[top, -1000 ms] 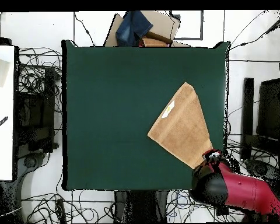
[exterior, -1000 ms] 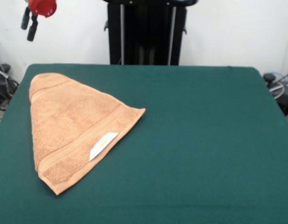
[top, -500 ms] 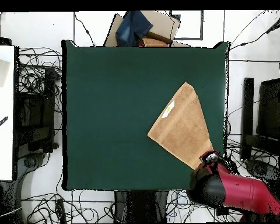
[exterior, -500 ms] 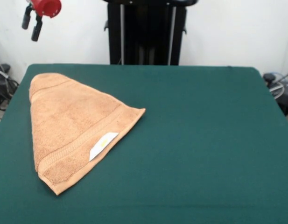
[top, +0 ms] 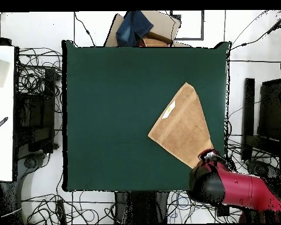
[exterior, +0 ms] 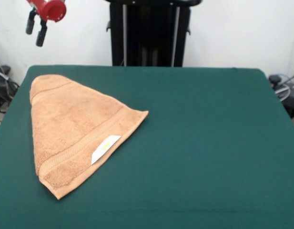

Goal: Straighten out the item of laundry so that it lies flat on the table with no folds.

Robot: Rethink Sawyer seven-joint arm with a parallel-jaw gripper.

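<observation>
Green felt surface (exterior: 208,143) carrying the folded towel (exterior: 73,126) near one side edge, label (exterior: 105,148) uppermost. Pincer (exterior: 35,25) hangs empty, fingers apart, above the corner. Risk: gripping both layers would drag the towel without opening its fold.

One towel (exterior: 73,129), one white label (exterior: 105,148) on it, one green counter (exterior: 208,143), one arm with one gripper (exterior: 35,27).
</observation>
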